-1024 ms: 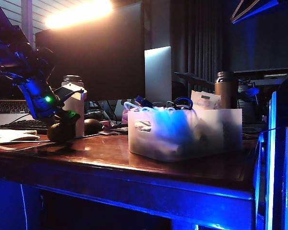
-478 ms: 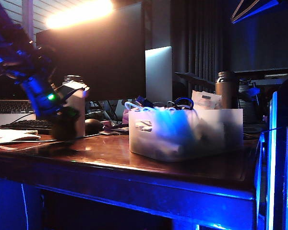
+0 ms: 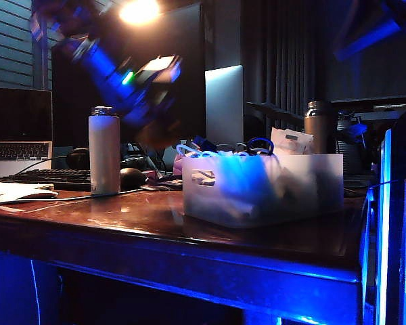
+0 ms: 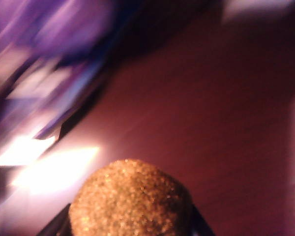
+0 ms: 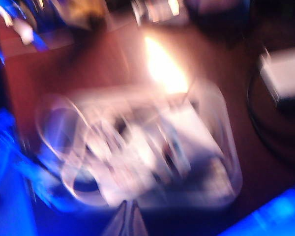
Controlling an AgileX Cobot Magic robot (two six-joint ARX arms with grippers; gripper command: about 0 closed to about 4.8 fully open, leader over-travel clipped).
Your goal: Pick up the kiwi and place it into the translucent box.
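The translucent box [image 3: 260, 186] is sitting nearest on the dark wooden bench [image 3: 122, 223], toward four o'clock in the exterior view, already crowded with cables and oddments. The left gripper [image 3: 159, 128] is hanging blurred in the air at about ten o'clock from the box, just short of its near end and above its rim, and its fingers are clenching the kiwi [image 4: 130, 199], which is filling the lower part of the left wrist view with bare bench beneath it. So the pick looks done; carrying over the box and letting go are what is left. The right gripper [image 5: 127, 219] is hovering over the box, its fingers apparently pressed together and holding nothing, though the blur is heavy. Farther back, a white bottle [image 3: 104, 150] is standing at nine o'clock, a dark mouse [image 3: 130, 178] just beside it, then a keyboard [image 3: 44, 177], a laptop [image 3: 17, 132] and a dark monitor under a glaring lamp in a dim, blue-lit room.
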